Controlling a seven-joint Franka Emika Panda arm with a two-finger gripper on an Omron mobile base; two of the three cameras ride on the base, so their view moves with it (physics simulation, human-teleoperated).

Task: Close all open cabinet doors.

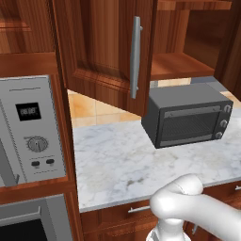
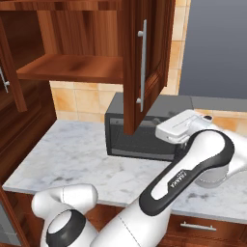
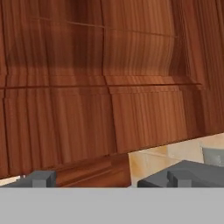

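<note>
Oven panel [image 1: 30, 132] in grey metal, with its dial and small display, is sitting at the far left, set into the wood column. Just right of it the marble desk [image 1: 117, 160] is stretching across, with drawer fronts [image 1: 127, 214] under its near edge. Above the desk a cabinet door [image 1: 106, 52] is hanging open, swung out toward me, its long silver bar handle [image 1: 135, 56] running upright down its face. In the right base view the same door is standing at an angle, just right of the bare wooden shelf [image 2: 72, 67] of the open cabinet. Further right, a dark toaster oven [image 1: 188, 115] is resting on the desk against the tiled wall [image 1: 84, 108], below the door's lower edge. My arm is reaching up from the near side, with my hand close under the door. My jaws [image 3: 109, 179] are pointing at the door's panelled wood, very near it, their two dark tips showing low in the hand view; they are apart.
</note>
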